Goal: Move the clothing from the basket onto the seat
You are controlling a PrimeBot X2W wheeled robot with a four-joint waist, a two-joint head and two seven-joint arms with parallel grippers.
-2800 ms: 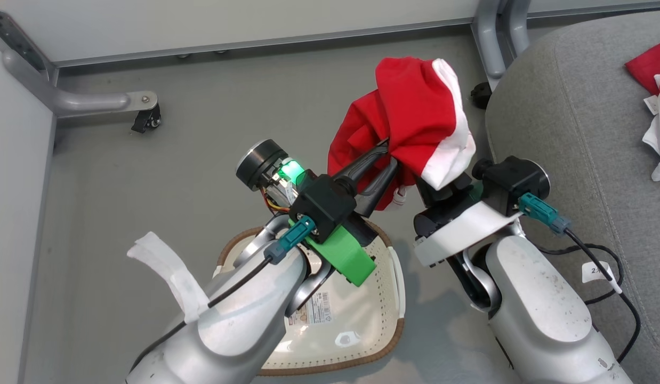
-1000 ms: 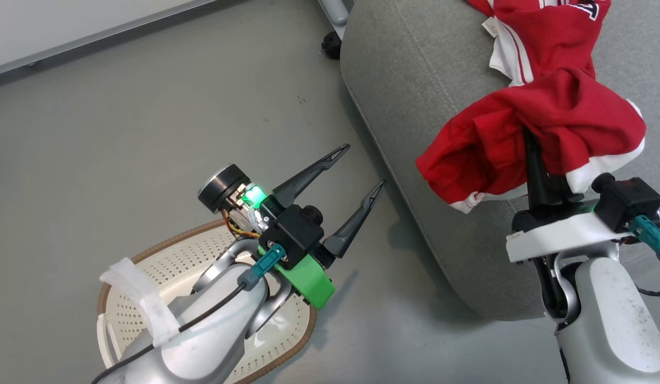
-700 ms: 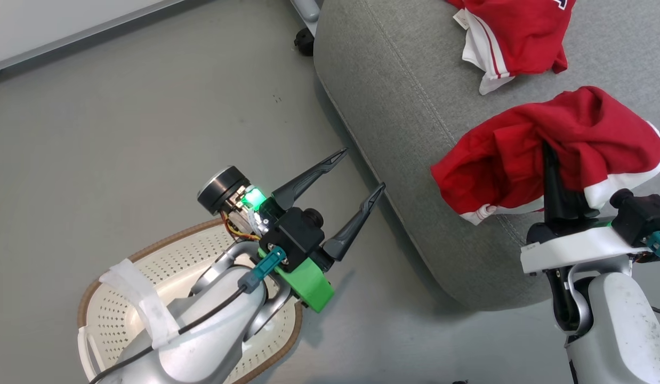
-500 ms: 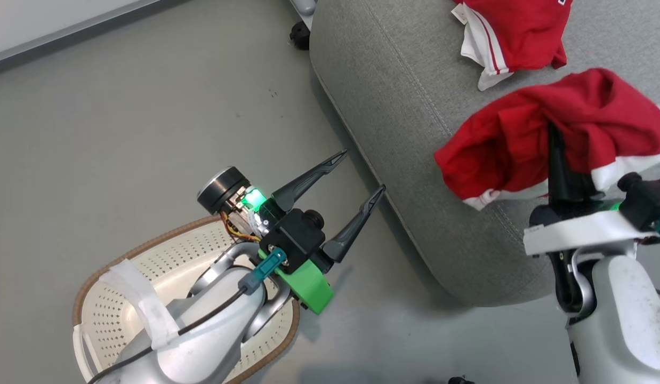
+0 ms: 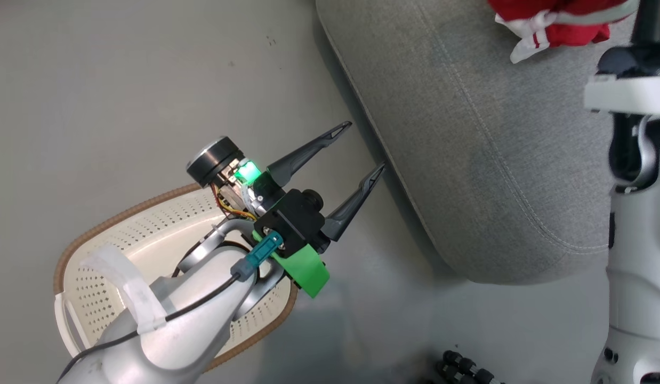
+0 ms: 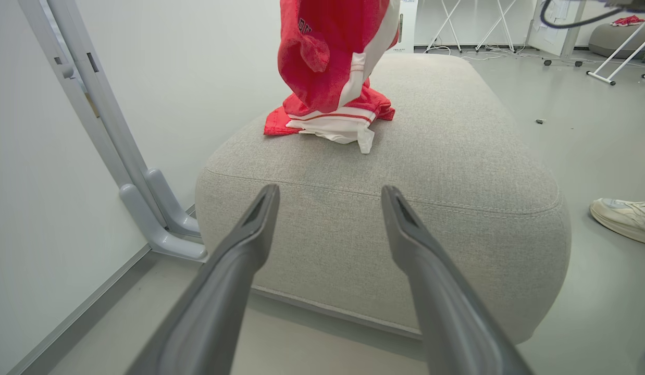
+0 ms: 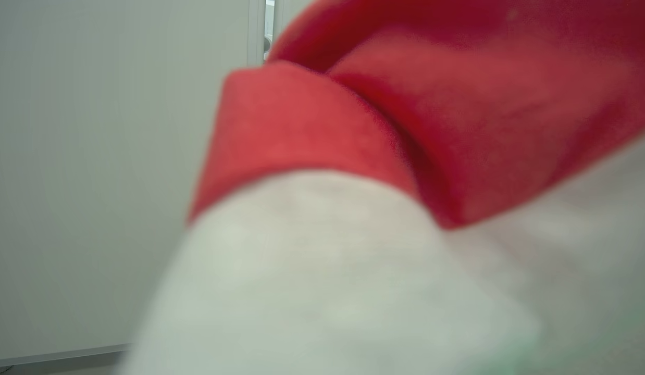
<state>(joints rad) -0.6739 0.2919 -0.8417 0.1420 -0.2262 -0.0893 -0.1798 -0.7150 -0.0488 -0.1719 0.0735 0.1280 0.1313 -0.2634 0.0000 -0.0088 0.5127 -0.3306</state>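
A red and white garment [image 6: 327, 52] hangs in the air over the grey seat [image 6: 406, 172], just above a second red and white garment [image 6: 333, 122] lying on the cushion. In the head view a bit of clothing [image 5: 554, 24] shows at the top right, beside my right arm's wrist [image 5: 626, 90], whose fingers run off the top edge. Blurred red and white cloth [image 7: 354, 182] drapes close over the right wrist camera. My left gripper [image 5: 362, 146] is open and holds nothing, by the seat's edge, above the floor beside the cream basket [image 5: 122, 213]. My left arm covers part of the basket.
A grey metal frame leg [image 6: 150, 219] stands against the white wall left of the seat. A person's pale shoe [image 6: 624, 219] rests on the floor to the seat's right. A dark ridged object [image 5: 463, 368] lies on the floor near me.
The head camera has turned and dipped. My right arm has carried the garment farther over the seat, to above the lying garment. The left gripper has opened.
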